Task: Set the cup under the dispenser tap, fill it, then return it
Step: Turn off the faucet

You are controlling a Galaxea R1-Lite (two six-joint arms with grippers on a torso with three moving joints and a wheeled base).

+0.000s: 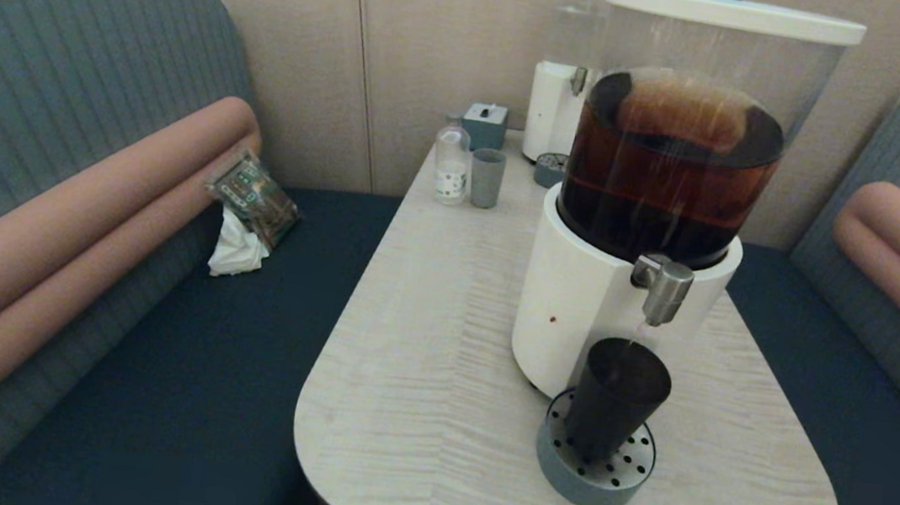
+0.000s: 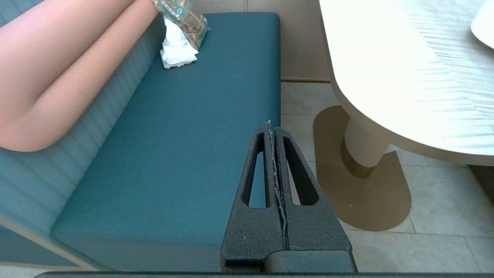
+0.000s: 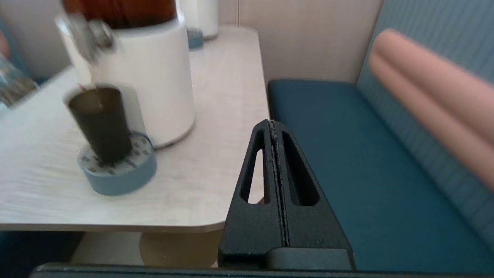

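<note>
The dark cup [image 1: 616, 398] stands upright on the round grey-blue drip tray [image 1: 592, 476], right below the steel dispenser tap [image 1: 663, 287]. A thin brown stream runs from the tap into the cup. The right wrist view shows the same cup [image 3: 101, 123] on its tray [image 3: 117, 175] beneath the blurred tap [image 3: 89, 36]. My right gripper [image 3: 272, 123] is shut and empty, off the table's near right corner, above the bench seat. My left gripper [image 2: 270, 125] is shut and empty too, low beside the left bench, away from the table. Neither arm appears in the head view.
The big dispenser [image 1: 660, 192] with brown liquid fills the table's right middle. At the back stand a smaller clear dispenser [image 1: 565, 71], a grey-green cup [image 1: 486, 177], a small bottle [image 1: 451, 164] and a grey box [image 1: 485, 124]. A packet and tissue [image 1: 247, 212] lie on the left bench.
</note>
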